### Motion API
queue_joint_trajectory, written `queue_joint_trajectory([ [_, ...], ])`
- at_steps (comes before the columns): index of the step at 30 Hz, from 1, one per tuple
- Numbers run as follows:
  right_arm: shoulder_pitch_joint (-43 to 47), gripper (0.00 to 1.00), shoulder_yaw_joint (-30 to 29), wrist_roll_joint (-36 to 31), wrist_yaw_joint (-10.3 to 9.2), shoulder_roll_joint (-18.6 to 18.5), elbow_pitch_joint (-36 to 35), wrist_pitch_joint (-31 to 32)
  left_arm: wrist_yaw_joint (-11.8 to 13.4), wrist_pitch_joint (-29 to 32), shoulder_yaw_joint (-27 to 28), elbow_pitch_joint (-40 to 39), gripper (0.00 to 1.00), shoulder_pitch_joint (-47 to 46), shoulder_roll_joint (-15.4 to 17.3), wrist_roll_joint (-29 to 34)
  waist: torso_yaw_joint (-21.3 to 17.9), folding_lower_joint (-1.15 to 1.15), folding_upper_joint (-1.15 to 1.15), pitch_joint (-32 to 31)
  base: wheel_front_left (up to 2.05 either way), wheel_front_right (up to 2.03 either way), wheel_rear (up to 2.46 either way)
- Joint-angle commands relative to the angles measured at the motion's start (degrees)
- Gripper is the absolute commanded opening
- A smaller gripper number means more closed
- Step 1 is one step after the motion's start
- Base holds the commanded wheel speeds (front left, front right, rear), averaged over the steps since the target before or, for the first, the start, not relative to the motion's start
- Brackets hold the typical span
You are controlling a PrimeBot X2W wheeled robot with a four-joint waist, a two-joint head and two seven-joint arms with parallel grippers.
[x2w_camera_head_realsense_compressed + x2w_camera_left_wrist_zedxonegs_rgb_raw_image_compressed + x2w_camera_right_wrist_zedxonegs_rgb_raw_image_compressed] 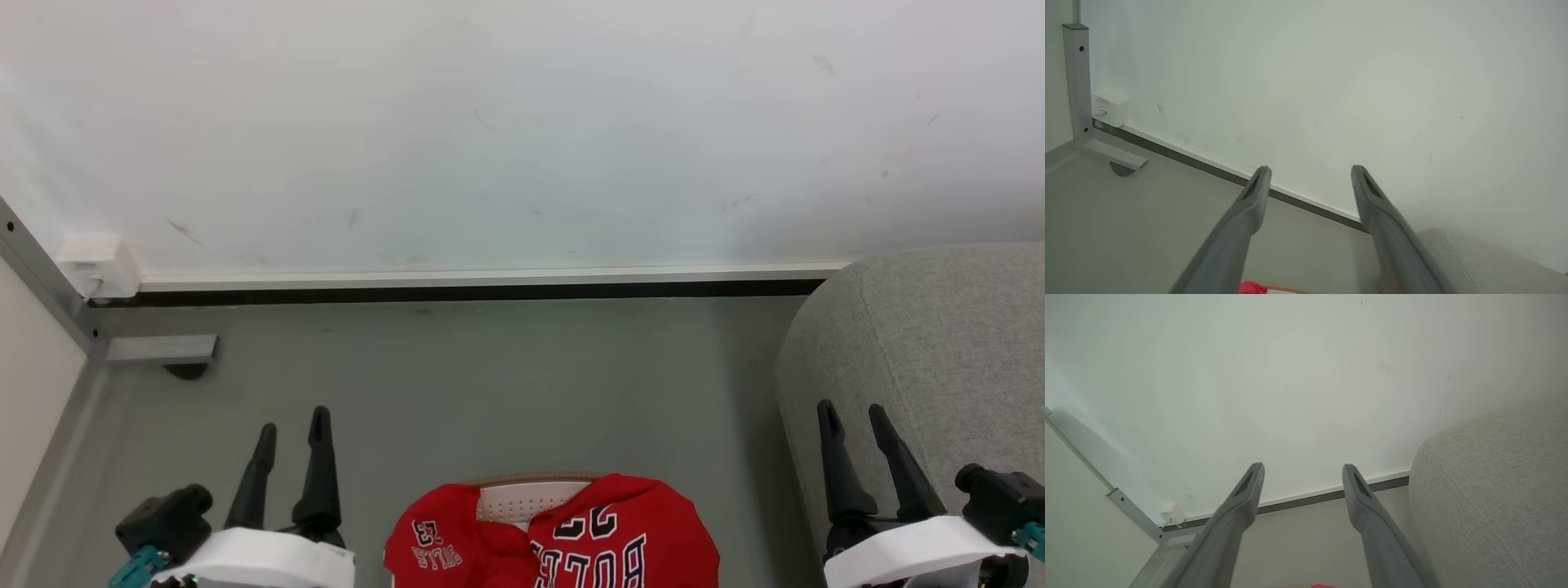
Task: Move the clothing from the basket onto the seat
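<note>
The basket (522, 500) stands on the grey floor (490, 384), a strip of its tan rim and holed white wall showing between the red clothing (522, 551) heaped inside it. The jersey (629, 531), with large black-and-white lettering, lies on the basket's right side, and the shorts (437, 543), with a small white mark, lie on its left. The seat (939, 343), a grey woven sofa, stands to the basket's right and apart from it. The left gripper (294, 422) hovers left of the basket, jaws spread and empty. The right gripper (851, 408) hovers right of the basket before the sofa's rounded edge, jaws likewise spread, holding nothing. Beyond the basket rises a pale wall (490, 122).
</note>
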Motion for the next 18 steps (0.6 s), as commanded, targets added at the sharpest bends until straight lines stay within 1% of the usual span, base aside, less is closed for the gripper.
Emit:
queue_joint_trajectory([
  [1,-1.5,1.00,-0.1,-1.9,-0.07,0.1,-0.1,-0.6,0.1,-0.6,-0.1,-0.7,1.00,-0.7,0.5,2.0,0.0,0.00,0.00,0.0,0.00,0.00,0.00],
  [9,-1.8,1.00,0.3,-6.3,-0.08,0.4,0.5,-1.8,0.5,-1.7,-0.6,-0.8,1.00,-0.9,0.5,6.3,-0.1,0.00,0.00,0.2,0.00,0.00,0.00],
  [18,-1.9,1.00,0.6,-9.8,-0.09,0.5,0.4,-2.8,0.9,-2.7,-1.0,-1.2,1.00,-1.0,0.6,10.0,-0.1,0.00,0.00,0.2,0.00,0.00,0.00],
])
